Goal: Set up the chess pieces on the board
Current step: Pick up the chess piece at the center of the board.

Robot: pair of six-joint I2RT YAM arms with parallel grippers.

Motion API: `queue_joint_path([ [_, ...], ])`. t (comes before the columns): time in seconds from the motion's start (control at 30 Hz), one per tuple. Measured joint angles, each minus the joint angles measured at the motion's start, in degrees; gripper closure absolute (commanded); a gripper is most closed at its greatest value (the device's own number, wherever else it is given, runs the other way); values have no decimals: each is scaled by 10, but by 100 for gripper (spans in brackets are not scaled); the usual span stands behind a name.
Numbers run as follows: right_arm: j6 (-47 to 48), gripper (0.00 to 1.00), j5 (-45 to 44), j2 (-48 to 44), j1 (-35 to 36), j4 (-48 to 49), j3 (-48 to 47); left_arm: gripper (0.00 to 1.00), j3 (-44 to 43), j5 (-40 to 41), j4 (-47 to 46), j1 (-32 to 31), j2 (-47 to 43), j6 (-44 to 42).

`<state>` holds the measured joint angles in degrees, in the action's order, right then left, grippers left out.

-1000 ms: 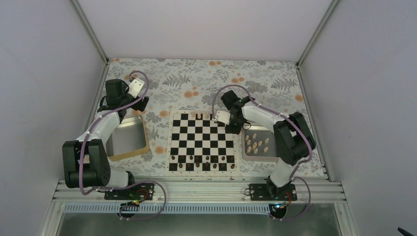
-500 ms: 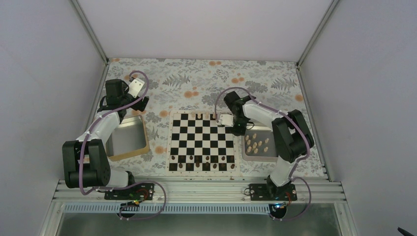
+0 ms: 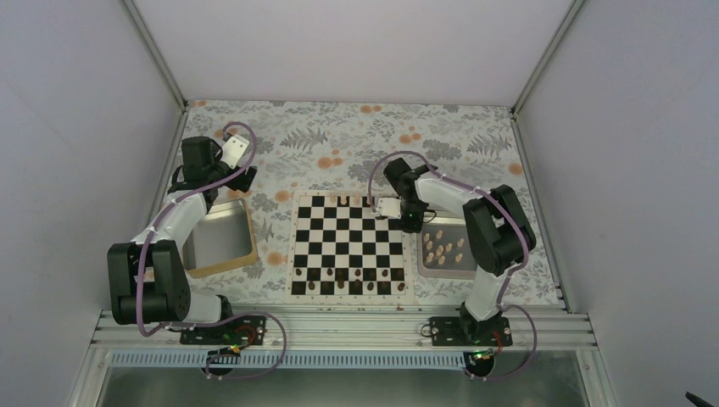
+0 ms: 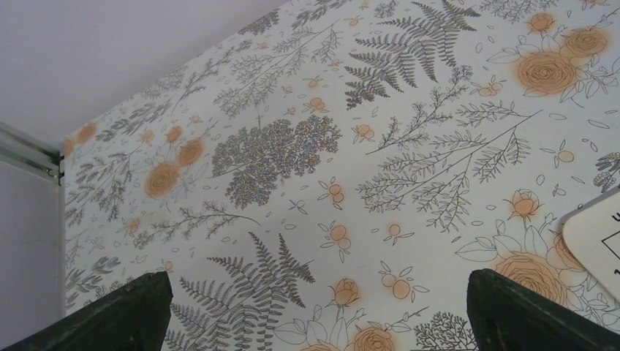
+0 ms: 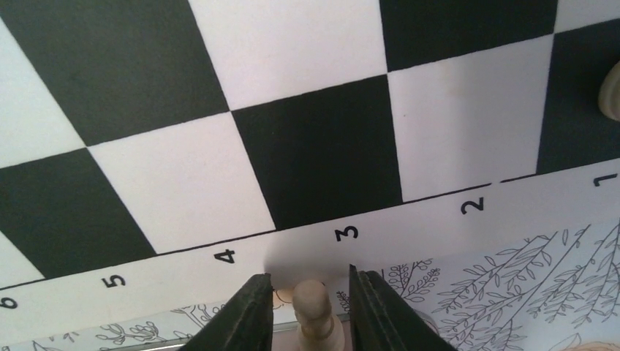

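- The right gripper [image 5: 307, 275] has its jaws drawn narrow about one pale chess piece [image 5: 311, 298]. The piece sits between them just behind the tips, and its wider lower body does not yet seem to touch both fingers, so I judge it not yet held.
- Ahead of the jaws lies the board [image 5: 322, 153], its numbered border nearest the tips. Flowered tablecloth [image 5: 512, 292] shows to either side of them.
- The piece looks like turned wood: light, stiff, smooth and round, so it is likely to slip or swivel in a loose pinch. The best hold is probably across the thicker body, not the thin neck.
- Its long axis runs along the fingers, rounded head toward the tips and the board, base back toward the wrist.
- The left gripper [image 4: 314, 276] stands wide with nothing between its jaws and mostly tablecloth ahead.
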<state>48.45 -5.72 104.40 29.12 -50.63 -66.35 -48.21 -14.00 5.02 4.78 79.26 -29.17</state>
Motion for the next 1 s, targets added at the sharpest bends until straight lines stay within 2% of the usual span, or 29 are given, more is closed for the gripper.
queue_joint_path([
  [0.1,0,83,-1,1,0,1,0,0,0,0,0,0,0,0],
  [0.23,0,88,-2,3,0,2,-1,0,0,0,0,0,0,0],
  [0.63,-1,88,34,-12,-6,2,-18,0,0,0,0,0,0,0],
  [0.8,-5,86,86,-80,-37,24,-4,0,0,0,0,0,0,0],
  [1.0,-4,87,180,-223,-129,79,61,0,0,0,0,0,0,0],
])
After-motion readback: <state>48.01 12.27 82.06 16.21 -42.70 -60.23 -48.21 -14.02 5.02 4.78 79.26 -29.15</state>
